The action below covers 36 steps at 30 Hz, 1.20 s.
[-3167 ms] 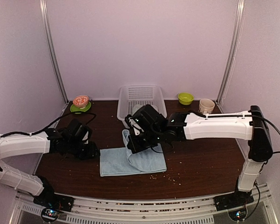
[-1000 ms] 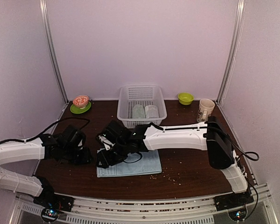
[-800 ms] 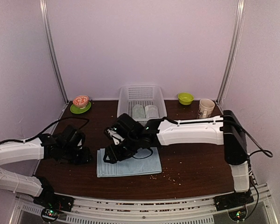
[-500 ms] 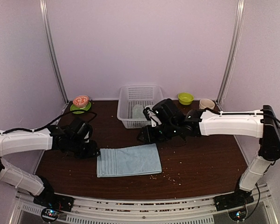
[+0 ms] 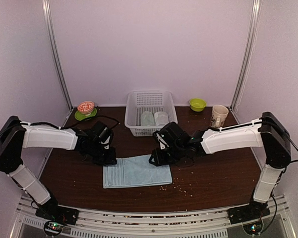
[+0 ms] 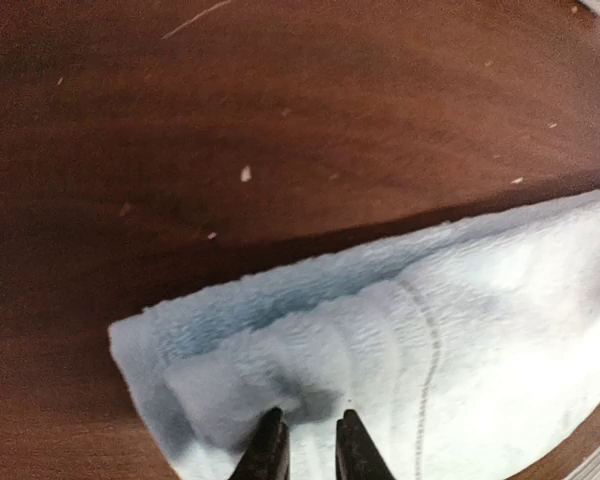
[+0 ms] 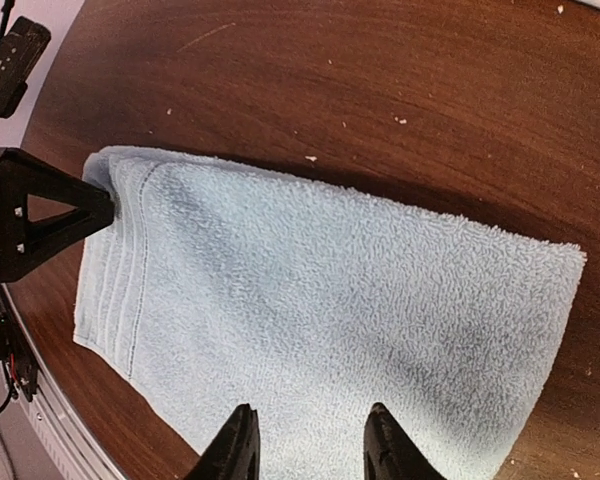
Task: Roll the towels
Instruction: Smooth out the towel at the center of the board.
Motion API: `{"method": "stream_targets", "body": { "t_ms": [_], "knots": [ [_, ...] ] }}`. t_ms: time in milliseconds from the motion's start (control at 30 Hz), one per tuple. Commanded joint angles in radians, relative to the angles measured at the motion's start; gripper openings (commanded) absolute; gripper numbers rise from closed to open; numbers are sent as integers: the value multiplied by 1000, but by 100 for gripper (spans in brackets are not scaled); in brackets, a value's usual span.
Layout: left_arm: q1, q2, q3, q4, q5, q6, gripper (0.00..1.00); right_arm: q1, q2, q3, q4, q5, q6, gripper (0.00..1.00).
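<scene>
1. While the towel (image 5: 136,171) lies flat on the table (image 5: 213,173), long axis running left to right, both grippers sit at its far edge.
2. Left gripper (image 6: 308,452), nearly closed, pinches a pucker at the far-left corner.
3. Right gripper (image 7: 305,440) hovers parted over the towel, in from the far-right corner, holding nothing.
</scene>
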Motion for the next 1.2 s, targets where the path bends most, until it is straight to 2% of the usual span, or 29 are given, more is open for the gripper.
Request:
{"method": "stream_targets", "body": {
  "t_ms": [0,233,400,567,867,1067,1167],
  "knots": [
    [53,-5,-89,41,17,-16,13,5,29,-24,30,-13,27,35],
    [76,23,-147,52,6,-26,0,11,34,-127,61,-37,70,35],
    [78,19,-163,53,9,-27,0,11,34,-123,45,-44,62,36],
    [79,-60,-132,-10,-27,19,0,10,-8,-105,25,-21,39,38],
    [59,-171,-74,-96,-26,58,0,-17,-198,-170,-20,84,36,55],
    [58,-245,-30,-198,-74,90,0,-62,-269,-242,-26,114,41,60],
    [51,-272,3,-271,-146,106,11,-107,-263,-286,37,64,89,60]
  ]
}}
